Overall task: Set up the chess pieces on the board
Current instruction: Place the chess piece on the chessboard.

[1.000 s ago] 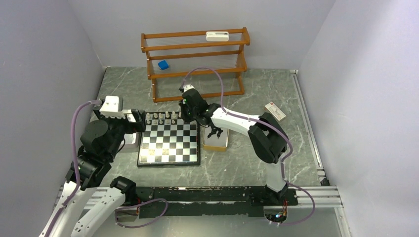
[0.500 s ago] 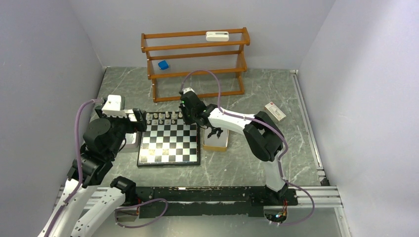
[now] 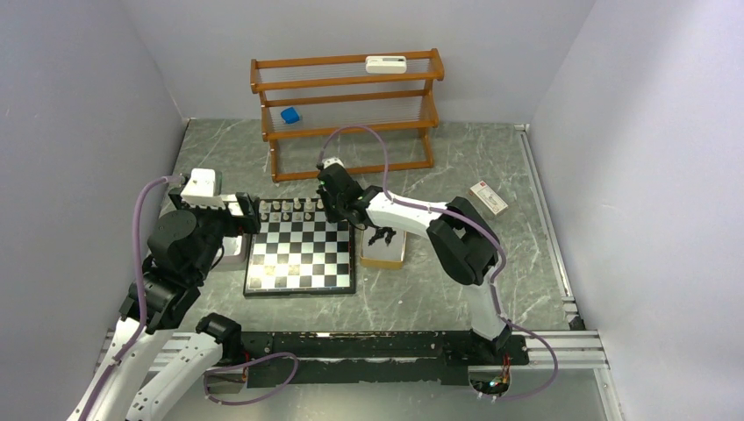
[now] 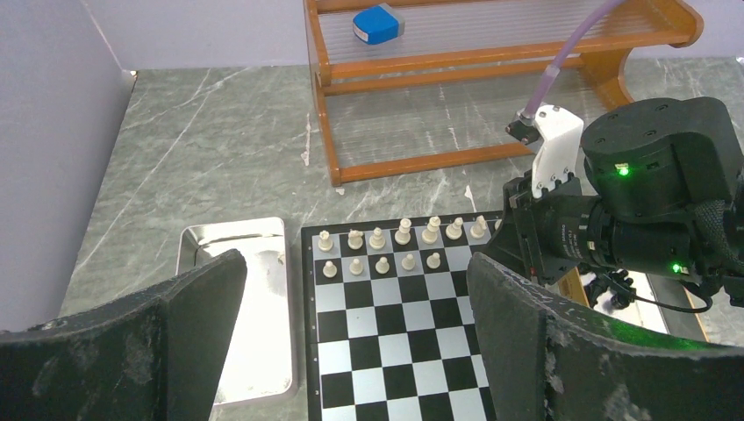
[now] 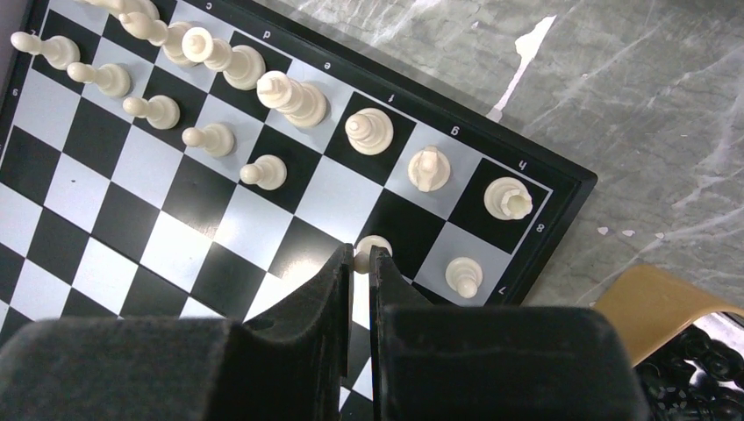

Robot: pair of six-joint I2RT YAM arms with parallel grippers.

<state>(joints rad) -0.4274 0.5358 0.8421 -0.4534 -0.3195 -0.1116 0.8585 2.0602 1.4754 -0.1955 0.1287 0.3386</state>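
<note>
Pinching a cream pawn [image 5: 373, 247] by its head in the nearly shut right hand [image 5: 361, 263], low over an open second-row square of the board [image 5: 175, 254], apparently to fill the pawn line before the cream back rank [image 5: 368, 132]. Holding the left hand [image 4: 355, 272] spread wide and empty near the metal tray [image 4: 232, 226], seemingly out of the way. Drawing black pieces [image 5: 702, 360], presumably later, from the tan tray [image 5: 649, 294] on the table.

The right gripper [image 5: 362, 260] is covering all but the rounded top of a cream piece [image 5: 375, 243] near the far right corner of the board [image 5: 88, 219]. The picture's edge is cutting off the black pieces [image 5: 702, 373] lying in the tan tray [image 5: 654, 298]. In the top view, piece types are appearing too small to identify.
</note>
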